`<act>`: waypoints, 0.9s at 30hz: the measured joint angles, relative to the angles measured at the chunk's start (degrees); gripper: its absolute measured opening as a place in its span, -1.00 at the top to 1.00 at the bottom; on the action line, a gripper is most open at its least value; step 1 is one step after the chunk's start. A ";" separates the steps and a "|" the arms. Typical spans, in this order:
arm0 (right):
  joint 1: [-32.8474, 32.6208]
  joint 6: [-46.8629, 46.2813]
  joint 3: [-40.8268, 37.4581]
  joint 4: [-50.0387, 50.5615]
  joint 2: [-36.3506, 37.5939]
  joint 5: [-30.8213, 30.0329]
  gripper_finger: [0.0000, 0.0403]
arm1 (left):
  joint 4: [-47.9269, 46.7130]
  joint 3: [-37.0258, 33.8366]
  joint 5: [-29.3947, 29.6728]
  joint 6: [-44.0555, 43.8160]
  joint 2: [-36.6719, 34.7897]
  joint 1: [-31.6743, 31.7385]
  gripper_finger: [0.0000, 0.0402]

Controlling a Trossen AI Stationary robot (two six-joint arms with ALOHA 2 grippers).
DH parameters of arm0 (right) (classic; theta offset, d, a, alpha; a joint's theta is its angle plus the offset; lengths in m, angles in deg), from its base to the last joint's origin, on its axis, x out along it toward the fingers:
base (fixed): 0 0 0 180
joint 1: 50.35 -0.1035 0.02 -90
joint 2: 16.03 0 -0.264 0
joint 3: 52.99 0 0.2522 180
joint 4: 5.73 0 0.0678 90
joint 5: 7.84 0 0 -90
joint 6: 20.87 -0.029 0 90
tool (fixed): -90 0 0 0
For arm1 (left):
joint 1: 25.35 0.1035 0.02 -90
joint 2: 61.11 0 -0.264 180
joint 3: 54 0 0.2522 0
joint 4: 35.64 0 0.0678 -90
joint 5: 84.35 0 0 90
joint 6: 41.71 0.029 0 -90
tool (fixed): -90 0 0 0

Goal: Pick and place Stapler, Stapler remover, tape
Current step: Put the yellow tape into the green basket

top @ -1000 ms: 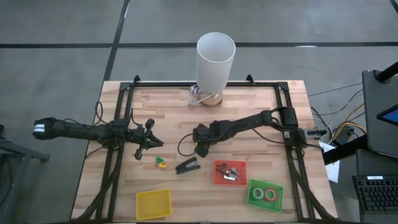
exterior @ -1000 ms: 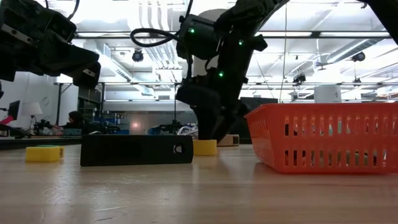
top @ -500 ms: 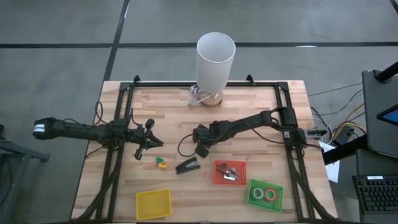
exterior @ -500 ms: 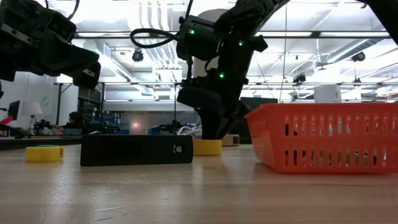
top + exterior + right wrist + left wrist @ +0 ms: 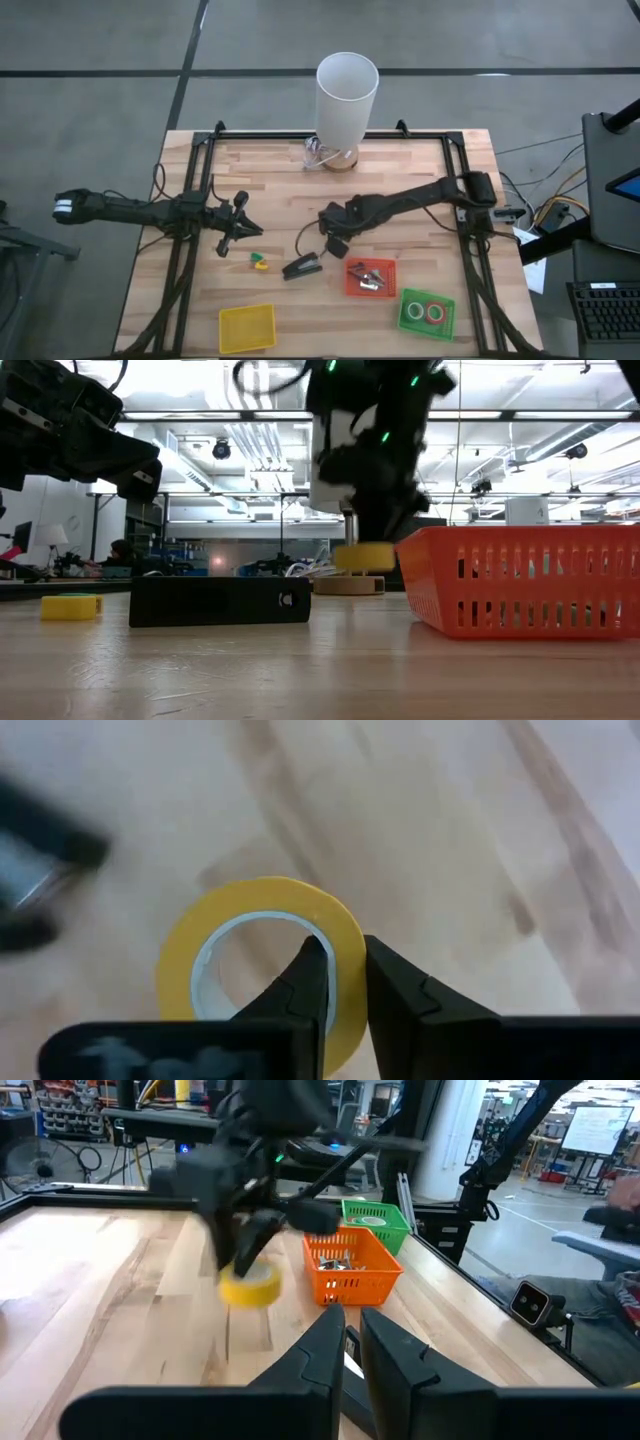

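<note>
My right gripper point(image 5: 335, 245) is shut on a yellow tape roll point(image 5: 262, 896), which hangs above the wood just left of the orange basket point(image 5: 520, 585). The roll also shows in the low view point(image 5: 363, 557) and the left wrist view point(image 5: 250, 1288). The black stapler point(image 5: 302, 267) lies flat on the table near the gripper. A small yellow-and-green thing point(image 5: 260, 262) lies to its left. My left gripper point(image 5: 243, 232) waits shut and level over the table's left half, holding nothing. My right gripper pinches the tape roll's wall point(image 5: 340, 932), with one finger point(image 5: 305, 982) inside the ring's hole and the other point(image 5: 400, 988) outside. The fingers come from above, pointing steeply down. The roll hangs roughly level below them, lifted clear of the table.
A green basket point(image 5: 427, 312) with two tape rolls stands at the near right, and a yellow basket point(image 5: 247, 328) at the near left. The orange basket point(image 5: 370, 277) holds small items. A tall white cylinder point(image 5: 347, 95) stands at the far edge. Black rails run along both sides.
My right gripper has risen and moved a little toward the table's near right, toward the orange basket. The yellow tape roll, which lay on the table behind the stapler, is now lifted clear with it.
</note>
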 joint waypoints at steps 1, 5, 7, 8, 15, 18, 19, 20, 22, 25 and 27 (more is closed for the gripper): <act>-0.98 -0.66 0.00 1.13 0.89 0.00 0.79 | 0.00 0.00 0.01 0.00 0.00 0.00 0.80; -5.57 -4.61 0.00 6.17 4.89 -1.41 0.79 | -0.01 0.00 0.00 0.00 -0.02 0.01 0.80; -8.29 -7.90 0.00 9.95 7.17 -3.04 0.78 | -0.08 0.00 -0.01 0.00 -0.02 0.01 0.80; -9.69 -10.03 -0.04 12.10 8.31 -3.82 0.77 | -0.09 0.00 0.00 0.00 -0.02 0.00 0.80; -21.55 -28.08 -1.28 23.07 15.05 -7.51 0.78 | -0.15 0.00 0.01 0.00 -0.02 -0.01 0.80; -26.89 -36.38 -2.66 24.79 17.36 -7.66 0.78 | -0.19 0.00 0.00 0.00 0.00 0.00 0.80; -28.70 -38.89 -3.17 24.79 17.96 -7.68 0.77 | -0.18 0.00 0.01 0.00 -0.01 0.02 0.80; -30.39 -40.99 -3.77 24.98 18.40 -7.67 0.76 | -0.20 0.00 0.01 0.00 -0.02 -0.01 0.80; -33.93 -42.85 -4.87 25.39 18.92 -7.60 0.76 | -0.24 0.00 0.01 0.00 0.00 0.00 0.80; -38.79 -46.59 -6.31 25.56 19.03 -7.40 0.75 | -0.35 0.00 0.01 0.00 -0.02 0.01 0.80; -42.01 -49.25 -7.06 25.61 19.03 -6.09 0.75 | -0.48 0.00 -0.02 0.00 0.00 0.02 0.80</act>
